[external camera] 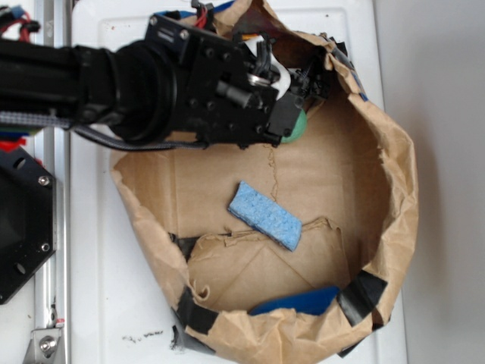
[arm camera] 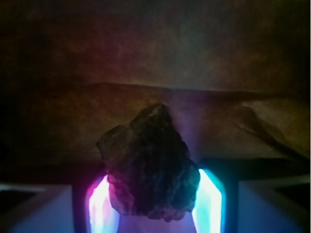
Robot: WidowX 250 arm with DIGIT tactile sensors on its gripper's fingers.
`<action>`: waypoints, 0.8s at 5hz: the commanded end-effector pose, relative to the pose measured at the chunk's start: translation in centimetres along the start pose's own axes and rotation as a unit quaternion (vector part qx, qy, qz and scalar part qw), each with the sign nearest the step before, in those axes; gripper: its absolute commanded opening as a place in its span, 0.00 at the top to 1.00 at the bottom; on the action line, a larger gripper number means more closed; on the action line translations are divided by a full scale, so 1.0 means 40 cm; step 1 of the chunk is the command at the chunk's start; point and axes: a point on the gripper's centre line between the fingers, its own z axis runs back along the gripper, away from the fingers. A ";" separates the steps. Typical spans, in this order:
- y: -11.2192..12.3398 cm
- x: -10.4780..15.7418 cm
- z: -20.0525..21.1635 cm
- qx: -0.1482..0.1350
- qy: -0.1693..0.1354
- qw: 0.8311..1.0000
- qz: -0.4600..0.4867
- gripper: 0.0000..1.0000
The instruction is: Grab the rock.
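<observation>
The rock [arm camera: 149,165], a dark, lumpy, rough-faced stone, sits narrow end up between two glowing fingers [arm camera: 103,206], over brown paper.

One rock [arm camera: 149,167], one sponge [external camera: 265,214], one green ball [external camera: 297,129], apparently; one gripper [arm camera: 153,204].

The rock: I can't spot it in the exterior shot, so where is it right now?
In the wrist view the rock sits low and central between the gripper's glowing fingers, with brown paper behind it; the exterior view hides it.

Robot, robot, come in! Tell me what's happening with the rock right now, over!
Gripper fingers close either side of rock. Green ball beside gripper. Blue sponge lies clear, mid-bag.
</observation>
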 end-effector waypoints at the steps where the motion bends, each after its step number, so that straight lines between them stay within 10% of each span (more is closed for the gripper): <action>1: 0.006 -0.002 0.043 -0.026 0.020 0.999 -0.023 1.00; 4: 0.011 -0.068 0.256 -0.084 0.200 0.944 -0.248 1.00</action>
